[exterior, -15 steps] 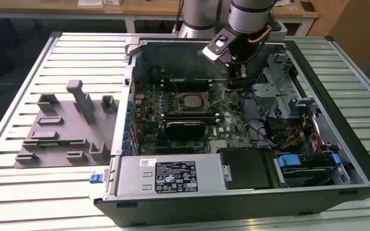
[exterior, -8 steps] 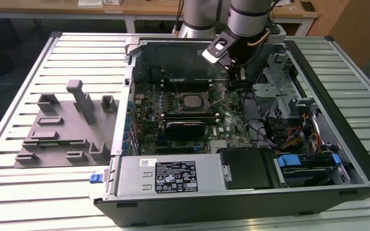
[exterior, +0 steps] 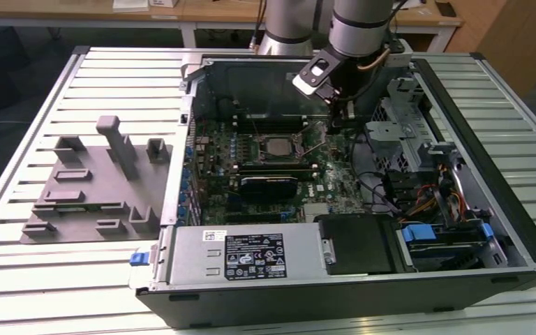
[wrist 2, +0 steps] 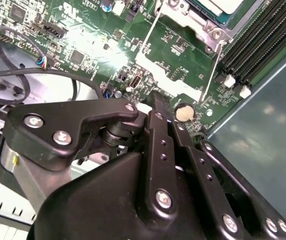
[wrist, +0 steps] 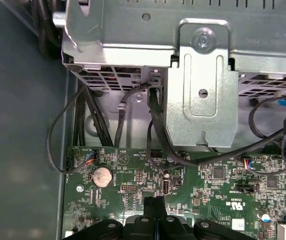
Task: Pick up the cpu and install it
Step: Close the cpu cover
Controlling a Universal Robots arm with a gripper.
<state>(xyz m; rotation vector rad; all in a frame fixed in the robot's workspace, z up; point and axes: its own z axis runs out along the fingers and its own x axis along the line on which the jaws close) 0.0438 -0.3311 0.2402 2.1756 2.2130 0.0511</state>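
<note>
The small, flat, square cpu with a shiny silver-white metal top (exterior: pixel 276 146) lies face-up in the socket of the green motherboard (exterior: pixel 319 183). Its edges run parallel to the board's, and being square it shows no long axis. The grey arm (exterior: pixel 359 28) stands nearly vertical over the open black computer case (exterior: pixel 343 300) on the slatted metal desk (exterior: pixel 26 105). Its black fingers (wrist: pixel 150 207) are pressed together and grip nothing. They hang low above the board, near the cpu but apart from it, on the exterior view's right.
</note>
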